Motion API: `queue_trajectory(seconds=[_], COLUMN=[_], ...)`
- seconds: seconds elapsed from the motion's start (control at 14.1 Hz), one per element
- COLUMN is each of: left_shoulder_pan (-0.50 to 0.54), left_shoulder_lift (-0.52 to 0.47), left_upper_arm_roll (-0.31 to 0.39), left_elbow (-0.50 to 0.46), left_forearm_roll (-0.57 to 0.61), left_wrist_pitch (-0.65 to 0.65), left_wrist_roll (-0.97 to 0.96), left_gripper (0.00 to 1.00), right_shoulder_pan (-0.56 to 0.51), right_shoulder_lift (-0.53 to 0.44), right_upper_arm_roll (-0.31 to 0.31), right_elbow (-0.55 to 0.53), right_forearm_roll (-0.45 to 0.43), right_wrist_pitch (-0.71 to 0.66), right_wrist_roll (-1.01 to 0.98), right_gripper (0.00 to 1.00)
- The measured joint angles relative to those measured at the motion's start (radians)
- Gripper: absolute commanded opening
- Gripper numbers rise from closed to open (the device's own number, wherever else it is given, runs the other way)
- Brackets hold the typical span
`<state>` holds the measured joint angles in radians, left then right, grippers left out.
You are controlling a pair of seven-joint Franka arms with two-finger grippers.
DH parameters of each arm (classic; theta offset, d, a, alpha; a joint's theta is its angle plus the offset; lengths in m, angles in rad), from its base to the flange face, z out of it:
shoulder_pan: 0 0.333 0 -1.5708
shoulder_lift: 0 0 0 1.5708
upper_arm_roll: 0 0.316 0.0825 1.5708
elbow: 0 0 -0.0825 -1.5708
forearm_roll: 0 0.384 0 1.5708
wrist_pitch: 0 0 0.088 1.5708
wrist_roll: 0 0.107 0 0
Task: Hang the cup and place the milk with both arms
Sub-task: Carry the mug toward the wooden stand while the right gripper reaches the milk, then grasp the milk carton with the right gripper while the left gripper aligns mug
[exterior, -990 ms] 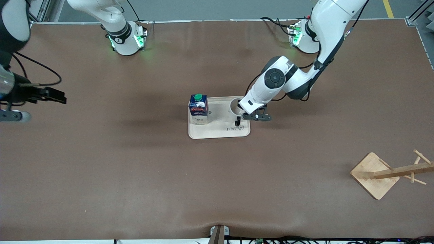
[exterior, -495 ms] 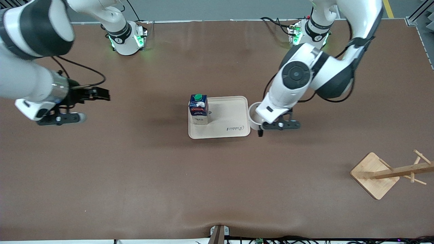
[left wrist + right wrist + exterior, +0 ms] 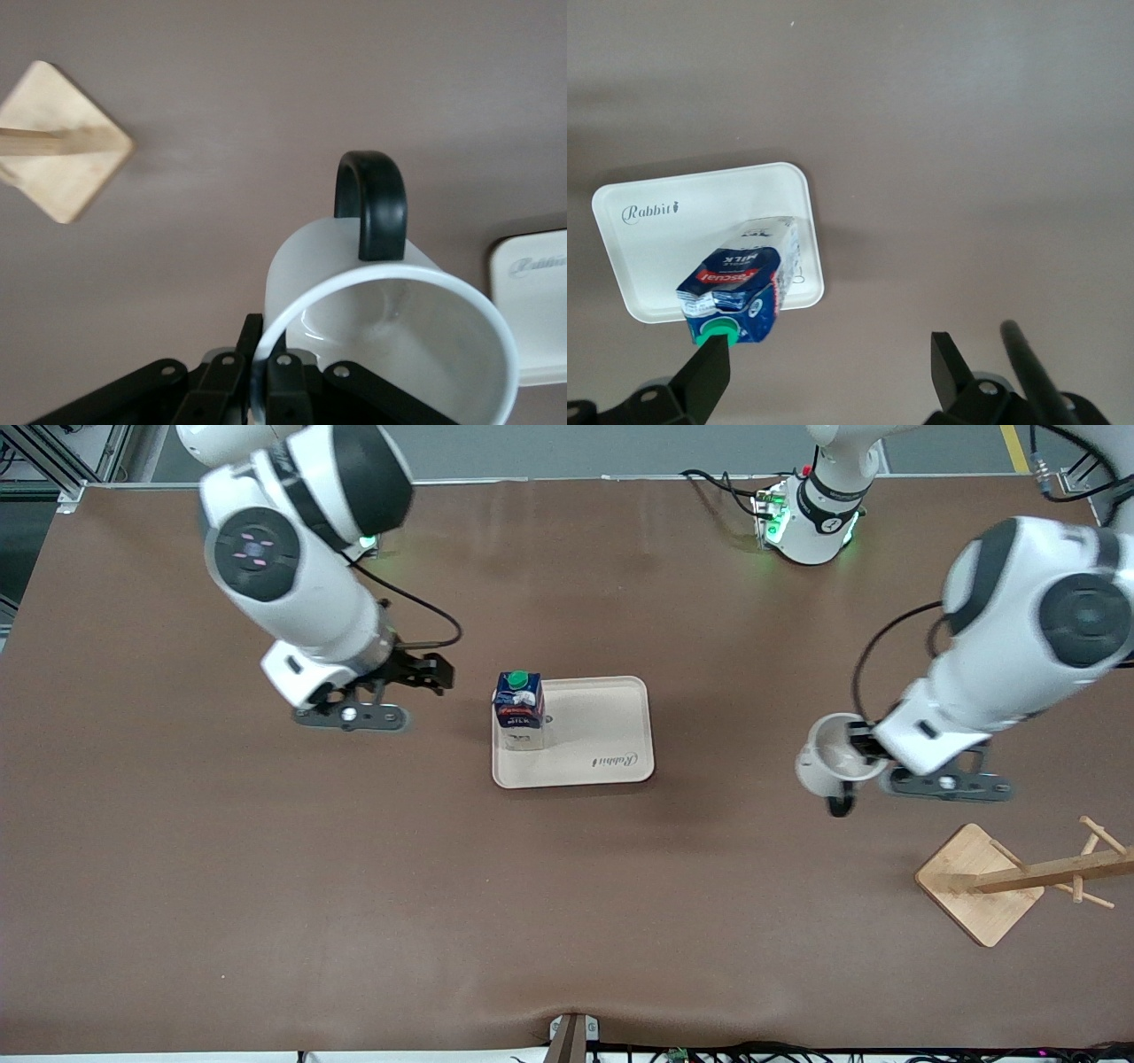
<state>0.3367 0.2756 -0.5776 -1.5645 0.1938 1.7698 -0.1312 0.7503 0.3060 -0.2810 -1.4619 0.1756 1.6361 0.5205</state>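
Note:
My left gripper [image 3: 861, 746] is shut on the rim of the white cup [image 3: 826, 763] and holds it in the air over bare table, between the tray and the wooden rack [image 3: 1019, 877]. The cup's black handle [image 3: 369, 202] points sideways, toward the front camera. In the left wrist view the fingers [image 3: 282, 390] pinch the cup's [image 3: 390, 319] wall. The milk [image 3: 519, 707], a dark-blue carton with a green cap, stands upright on the pale tray [image 3: 602, 731] at the edge toward the right arm. My right gripper [image 3: 423, 675] is open and empty over the table beside the milk [image 3: 740, 283].
The wooden rack with pegs stands on a square base near the left arm's end of the table, nearer the front camera; it shows in the left wrist view [image 3: 58, 155]. The tray [image 3: 673, 239] bears the word "Rabbit".
My left gripper lifted the cup off the tray and carried it toward the rack. My right arm swung in from the table's end and now sits beside the milk.

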Motion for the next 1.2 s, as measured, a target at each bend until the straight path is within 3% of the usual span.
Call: queue_trajectory(seconds=[0.35,1.13,1.2], left_shoulder_pan=[0.123,0.298,0.313], left_shoulder_lift=[-0.005,0.086,0.096], left_upper_arm_roll=[0.003,0.007,0.007], left_elbow=[0.053,0.113,0.115], left_forearm_roll=[0.0,0.0,0.0], left_wrist_pitch=[-0.01,0.073,0.085], left_wrist_roll=[0.224,0.773,0.803], left_gripper=[0.0,0.0,0.0], right_shoulder_pan=[0.088,0.24,0.249], right_shoulder_lift=[0.029,0.092,0.095], right_upper_arm_roll=[-0.001,-0.002,-0.002], right_elbow=[-0.121,-0.242,-0.264], right_forearm_roll=[0.0,-0.001,-0.001], right_wrist_pitch=[0.195,0.417,0.446], right_wrist_roll=[0.074,0.253,0.254], right_gripper=[1.0,0.99,0.58])
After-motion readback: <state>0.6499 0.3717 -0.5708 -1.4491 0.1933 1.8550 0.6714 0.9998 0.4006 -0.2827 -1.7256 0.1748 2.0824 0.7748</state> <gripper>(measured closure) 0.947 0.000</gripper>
